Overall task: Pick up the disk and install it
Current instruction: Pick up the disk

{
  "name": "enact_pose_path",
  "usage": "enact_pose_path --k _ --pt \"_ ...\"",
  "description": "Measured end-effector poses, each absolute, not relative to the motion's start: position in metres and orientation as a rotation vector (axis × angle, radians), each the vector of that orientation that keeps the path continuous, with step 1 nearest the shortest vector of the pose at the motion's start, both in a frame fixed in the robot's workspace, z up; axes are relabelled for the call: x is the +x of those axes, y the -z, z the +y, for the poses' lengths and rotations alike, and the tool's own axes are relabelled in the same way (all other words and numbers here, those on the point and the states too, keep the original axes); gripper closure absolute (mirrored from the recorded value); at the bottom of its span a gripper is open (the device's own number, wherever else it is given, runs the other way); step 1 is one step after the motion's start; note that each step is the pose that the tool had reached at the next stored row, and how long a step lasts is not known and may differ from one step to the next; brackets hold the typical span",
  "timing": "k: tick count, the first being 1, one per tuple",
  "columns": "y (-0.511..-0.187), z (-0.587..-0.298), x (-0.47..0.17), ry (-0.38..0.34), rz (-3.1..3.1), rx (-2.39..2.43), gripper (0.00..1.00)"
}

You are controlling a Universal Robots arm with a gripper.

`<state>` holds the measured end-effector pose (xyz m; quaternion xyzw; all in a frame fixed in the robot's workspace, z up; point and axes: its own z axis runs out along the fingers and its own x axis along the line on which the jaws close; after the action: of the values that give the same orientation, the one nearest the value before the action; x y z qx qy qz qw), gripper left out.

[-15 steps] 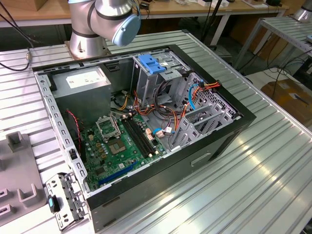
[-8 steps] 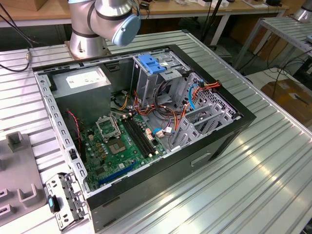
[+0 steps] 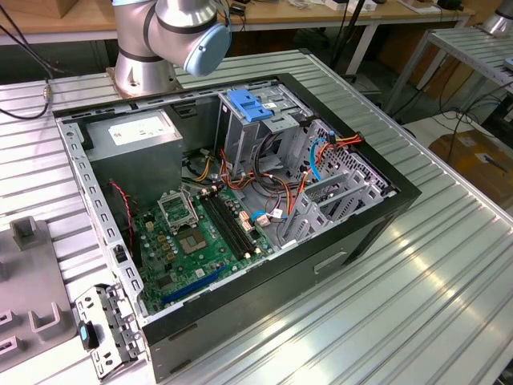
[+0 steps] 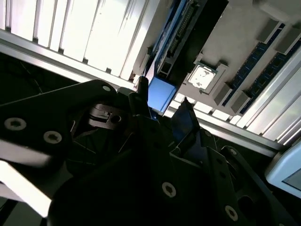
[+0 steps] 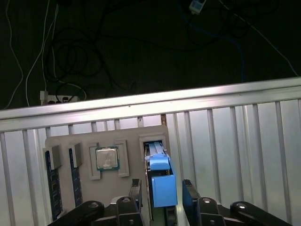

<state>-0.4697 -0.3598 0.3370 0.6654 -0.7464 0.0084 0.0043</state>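
My gripper (image 5: pixel 162 183) is spread. Its two black fingers (image 5: pixel 136 195) stand either side of the disk (image 5: pixel 160 172), with a thin gap on each side, so nothing is pinched. The disk sits on edge in a narrow slot of a flat grey tray (image 5: pixel 131 136). I see its smooth bright blue plastic rail and a boxy blue end block, with a strip of grey metal above. In the second wrist view that blue block (image 4: pixel 160 94) shows between the matte black finger links.

Beside the slot, a square chip (image 5: pixel 107 158) with a shiny metal lid lies in its own recess. Further along are two long dark memory sticks (image 5: pixel 54 188). The tray rests on a ribbed aluminium table (image 5: pixel 235 141).

In the exterior view, the open black case (image 3: pixel 361 233) lies on its side with a green board (image 3: pixel 200 241) inside. The arm (image 3: pixel 188 32) rises behind it.
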Motion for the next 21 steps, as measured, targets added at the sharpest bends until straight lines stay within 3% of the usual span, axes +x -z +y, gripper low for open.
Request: enact_pose_path --k 21 --pt "-0.311 -0.360 -0.473 -0.030 -2.285 2.145 0.53"
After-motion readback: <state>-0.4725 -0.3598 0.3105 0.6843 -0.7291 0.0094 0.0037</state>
